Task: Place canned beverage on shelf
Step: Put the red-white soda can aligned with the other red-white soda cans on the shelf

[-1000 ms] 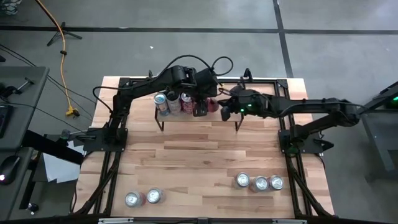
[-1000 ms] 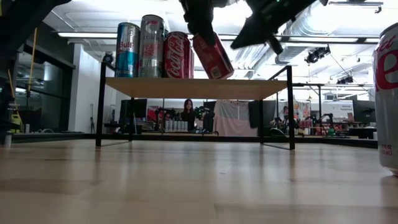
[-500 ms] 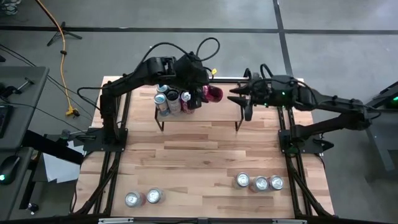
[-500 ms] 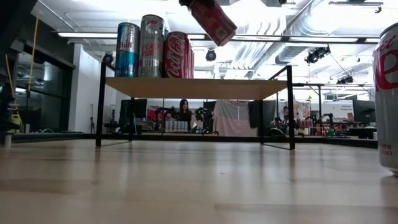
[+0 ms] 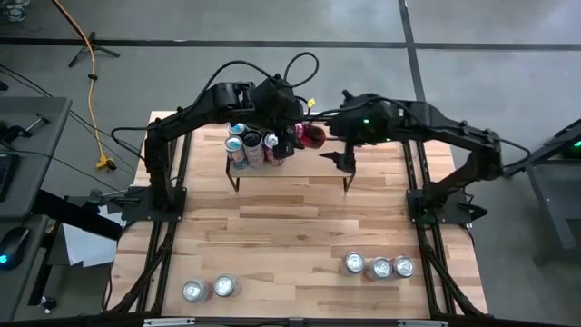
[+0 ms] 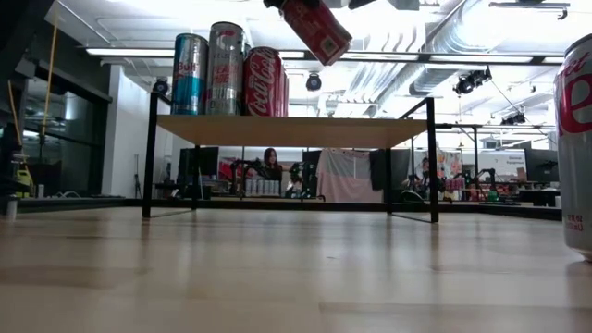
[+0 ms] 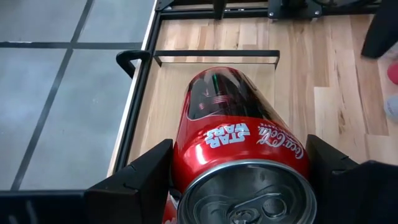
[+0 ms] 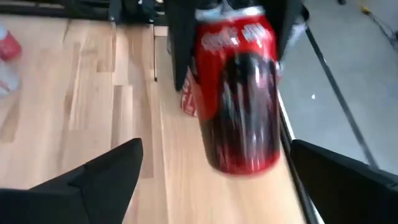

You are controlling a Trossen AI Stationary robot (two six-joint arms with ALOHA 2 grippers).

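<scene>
A red Coca-Cola can [image 5: 313, 135] hangs tilted above the shelf [image 5: 318, 171], a low riser with a wood plank top on black rod legs at the table's far side. My left gripper [image 7: 239, 171] is shut on this can. Several cans [image 6: 227, 69] stand upright on the shelf's left part. In the low view the held can [image 6: 317, 30] is well above the plank [image 6: 291, 129]. My right gripper [image 5: 339, 143] hovers open just to the right of the can, touching nothing. Its wrist view looks at the can's bottom end [image 8: 239, 106]. My left gripper pinches the can's side wall near the lid end [image 7: 186, 165] between its two fingers [image 7: 134, 180], one on each side. The fingers slant down from the table's left, lying along the can. The can is lifted clear of the shelf, tilted, its bottom end lower and toward the right.
Three cans [image 5: 377, 266] stand near the table's front right, one looming at the low view's right edge [image 6: 578, 139]. Two more cans [image 5: 209, 289] stand at the front left. Bare plank lies on the shelf's right half [image 8: 180, 180]. A person shows in the room behind.
My left gripper has risen with the red can, lifting it from just above the plank to well clear of it, still tilted. My right gripper has opened, rolled about its own line and risen, staying beside the can's right end.
</scene>
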